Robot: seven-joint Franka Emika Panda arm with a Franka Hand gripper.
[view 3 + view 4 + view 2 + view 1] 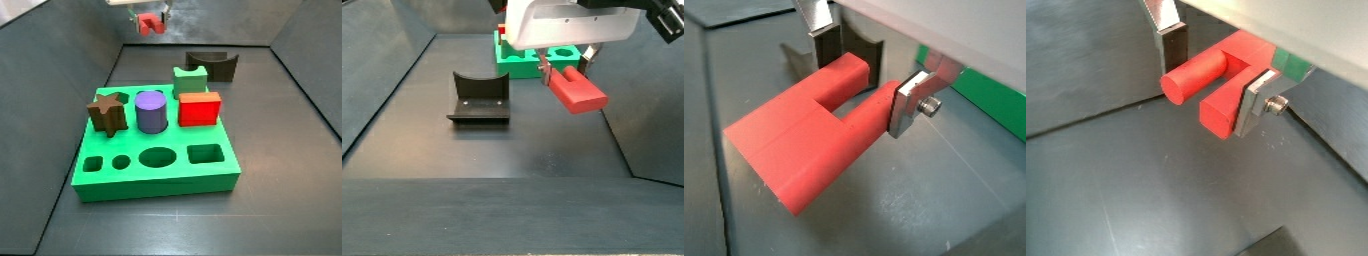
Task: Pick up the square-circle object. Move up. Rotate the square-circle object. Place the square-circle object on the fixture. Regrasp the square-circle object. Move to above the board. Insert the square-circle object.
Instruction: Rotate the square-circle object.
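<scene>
Two-finger tool, raised above dark counter beside notched dark fixture, clamped on bright-red plastic square-circle object; no legible markings.

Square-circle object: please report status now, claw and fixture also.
Claw shut on square-circle object, raised above floor. Fixture empty. Board far side, some holes free. Nothing in the way.
</scene>
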